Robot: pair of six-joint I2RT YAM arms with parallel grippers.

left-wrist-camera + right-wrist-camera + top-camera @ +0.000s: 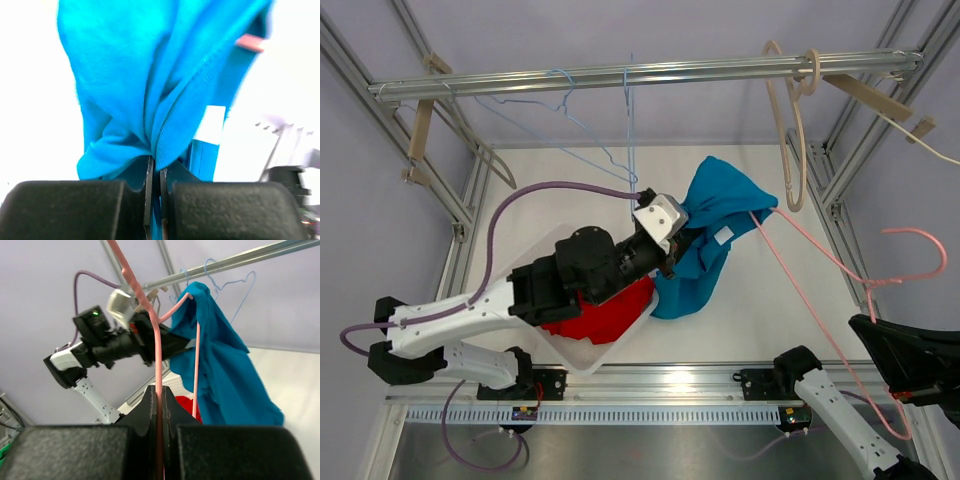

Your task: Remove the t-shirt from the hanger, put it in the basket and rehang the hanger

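Note:
A blue t-shirt (705, 235) hangs bunched over one end of a pink hanger (820, 262) above the table's middle. My left gripper (672, 250) is shut on a fold of the shirt; in the left wrist view the fabric (165, 85) rises from between the closed fingers (155, 177). My right gripper (910, 375) at the right front is shut on the hanger's wire. In the right wrist view the pink wire (156, 355) runs up from the closed gripper (160, 397) to the blue shirt (220, 365).
A white bin (588, 355) holding red cloth (605, 315) sits under the left arm. A rail (640, 75) across the back carries a blue wire hanger (590, 110) and wooden hangers (790, 120). The frame posts stand at both sides.

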